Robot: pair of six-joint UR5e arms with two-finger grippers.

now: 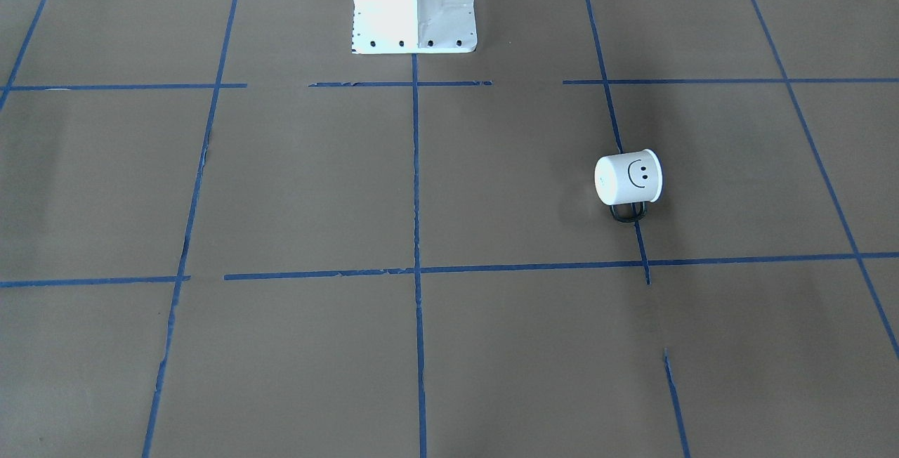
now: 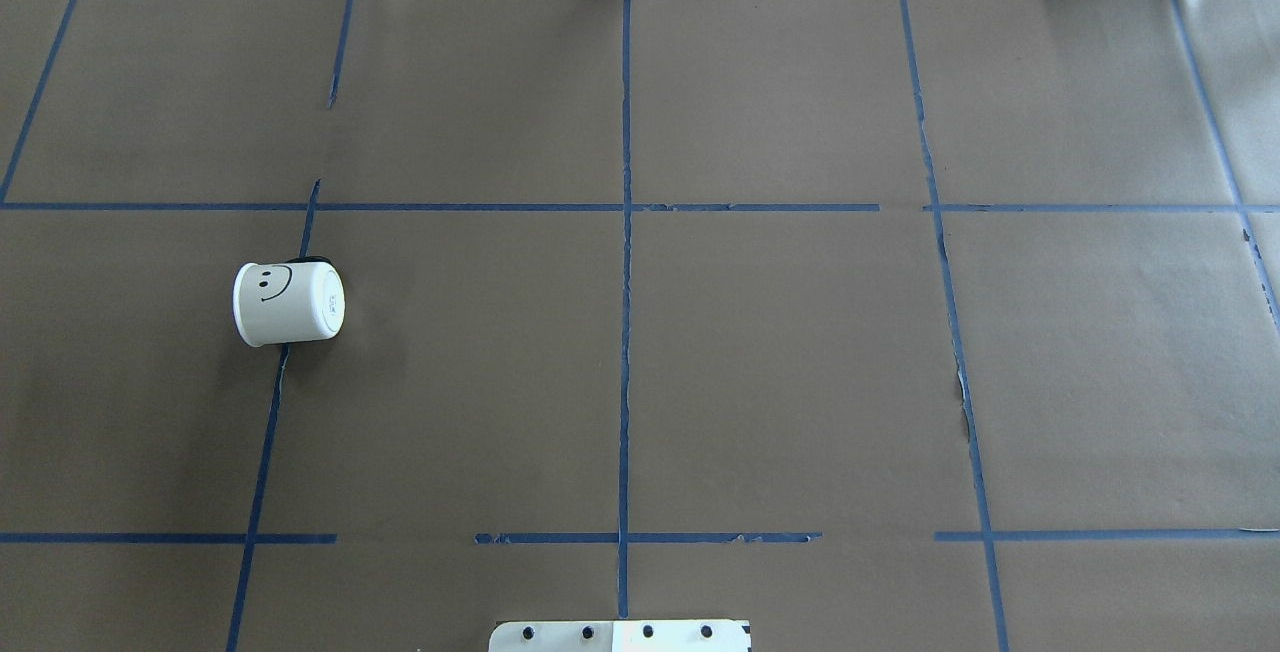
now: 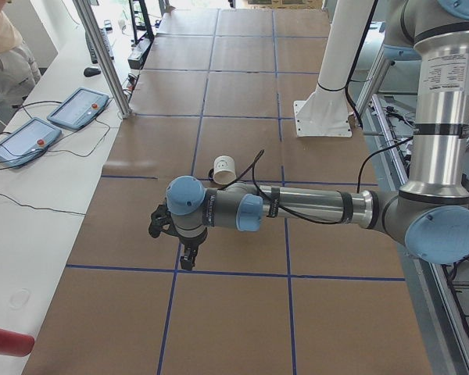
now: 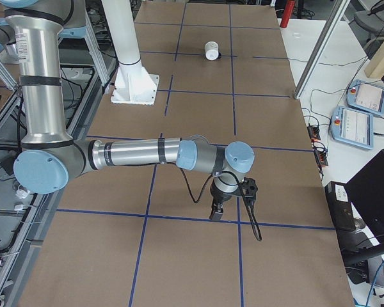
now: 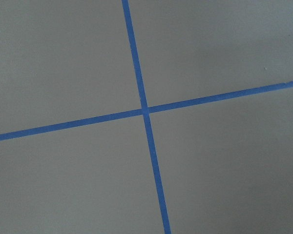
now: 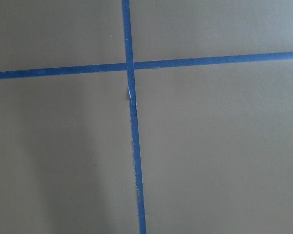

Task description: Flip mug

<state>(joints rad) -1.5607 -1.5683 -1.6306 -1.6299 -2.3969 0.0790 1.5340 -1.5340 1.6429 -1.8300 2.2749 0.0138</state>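
Observation:
The mug [image 1: 628, 177] lies on its side on the brown paper, on the robot's left half of the table, smiley face upward. Its black handle [image 1: 627, 212] points away from the robot. It also shows in the overhead view [image 2: 288, 304], the exterior left view [image 3: 224, 166] and far off in the exterior right view [image 4: 212, 50]. My left gripper [image 3: 185, 262] hangs over the table's left end, well short of the mug; I cannot tell whether it is open. My right gripper [image 4: 216, 216] hangs over the right end, far from the mug; its state I cannot tell. Both wrist views show only paper and tape.
Blue tape lines [image 2: 625, 332] grid the brown paper. The white robot pedestal [image 1: 414, 5] stands at the table's robot-side middle. Beyond the long edge opposite the robot are control tablets [image 3: 78, 107] and a metal post [image 3: 102, 55].

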